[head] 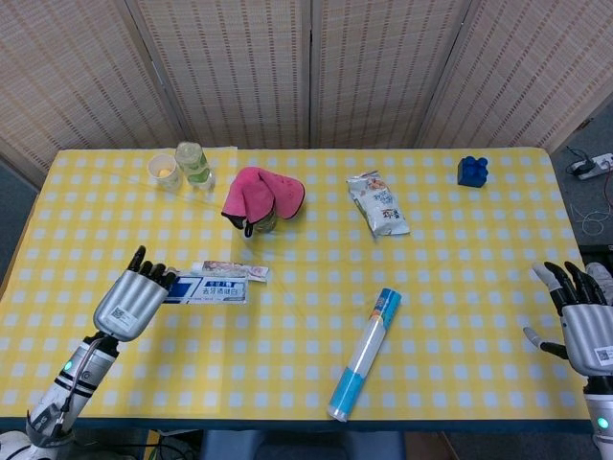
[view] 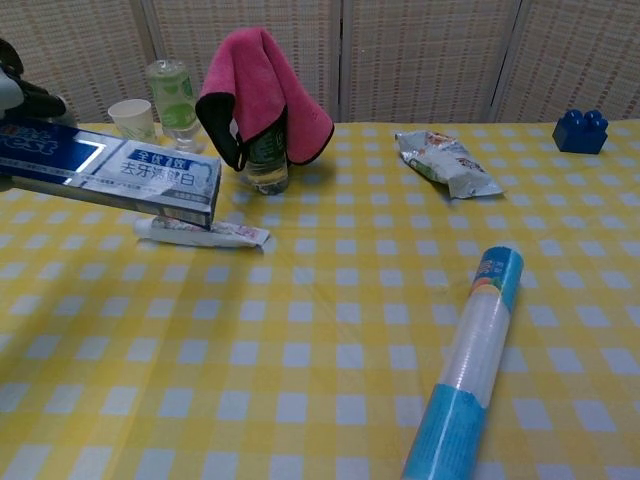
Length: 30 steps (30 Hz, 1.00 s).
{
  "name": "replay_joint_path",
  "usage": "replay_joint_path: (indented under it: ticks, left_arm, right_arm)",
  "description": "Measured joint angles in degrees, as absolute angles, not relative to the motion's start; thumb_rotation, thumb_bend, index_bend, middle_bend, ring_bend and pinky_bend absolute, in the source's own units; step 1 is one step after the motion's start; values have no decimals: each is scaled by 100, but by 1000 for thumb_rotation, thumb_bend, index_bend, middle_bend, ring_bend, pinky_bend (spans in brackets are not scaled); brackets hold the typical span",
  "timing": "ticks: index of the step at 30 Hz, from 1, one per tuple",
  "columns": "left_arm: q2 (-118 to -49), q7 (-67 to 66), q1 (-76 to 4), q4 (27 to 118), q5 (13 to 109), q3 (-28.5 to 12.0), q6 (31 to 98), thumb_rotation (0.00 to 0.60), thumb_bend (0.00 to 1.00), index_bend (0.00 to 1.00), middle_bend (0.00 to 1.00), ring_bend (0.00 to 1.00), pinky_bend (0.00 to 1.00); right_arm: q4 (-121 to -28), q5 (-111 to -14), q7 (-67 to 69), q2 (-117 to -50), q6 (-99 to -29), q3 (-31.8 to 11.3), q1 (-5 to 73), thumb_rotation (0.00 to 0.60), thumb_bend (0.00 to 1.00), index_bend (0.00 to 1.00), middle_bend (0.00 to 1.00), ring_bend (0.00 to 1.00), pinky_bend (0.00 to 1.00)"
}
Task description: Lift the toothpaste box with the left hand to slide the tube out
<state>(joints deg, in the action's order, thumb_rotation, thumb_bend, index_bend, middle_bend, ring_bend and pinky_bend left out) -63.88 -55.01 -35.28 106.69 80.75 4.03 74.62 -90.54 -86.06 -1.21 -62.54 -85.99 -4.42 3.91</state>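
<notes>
My left hand grips the left end of the blue and white toothpaste box. In the chest view the box hangs roughly level above the table, with the left hand just showing at the top left edge. The toothpaste tube lies flat on the yellow checked cloth, outside the box and partly hidden behind it; its right end shows in the chest view under the box's open end, tube. My right hand hovers open at the table's right edge, holding nothing.
A pink cloth is draped over a bottle behind the tube. A paper cup and a green bottle stand at the back left. A snack bag, a blue block and a blue-ended roll lie to the right.
</notes>
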Motion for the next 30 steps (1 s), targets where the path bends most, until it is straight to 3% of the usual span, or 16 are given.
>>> replay_joint_path:
  ticks: [6,15,16,18,20,21,24,30]
  left_arm:
    - [-6781,-5007,-3716,10403,8323,368,6735,600,282,398,496,476,198]
    - [-7291,-4983,-3908,10031,7912,202,6092,600,283,357,489,476,198]
    - [-7316,-4993,-3916,10009,7866,187,6062,600,283,315,457,465,198]
    - [-7343,-5017,-3928,9985,7735,167,5988,600,283,147,293,365,198]
    - [-7330,-5081,-3938,10008,7542,154,5908,600,283,10,87,190,198]
    - [-7322,-5097,-3940,10034,7447,145,5879,600,282,0,33,121,198]
    - [-7259,-5088,-3921,10165,7240,122,5850,600,281,0,0,21,193]
    - [-7084,-5068,-3762,10376,7132,96,6159,600,281,0,0,19,173]
  right_arm:
    - [-9013,-8573,-72,-6256,-8605,-431,363,600,40,131,127,40,105]
    - [-8973,-8520,-47,-6252,-8618,-426,321,600,40,131,127,40,104]
    - [-8972,-8523,-51,-6253,-8622,-425,319,600,40,131,127,40,104]
    - [-8971,-8529,-49,-6254,-8628,-424,315,600,40,131,127,40,104]
    - [-8962,-8523,-41,-6256,-8628,-426,313,600,40,131,127,40,104]
    - [-8955,-8515,-38,-6258,-8624,-428,313,600,40,131,127,40,105]
    - [-8942,-8494,-24,-6263,-8597,-434,320,600,40,131,127,40,105]
    - [-8937,-8518,-12,-6247,-8611,-438,322,600,40,131,127,40,105]
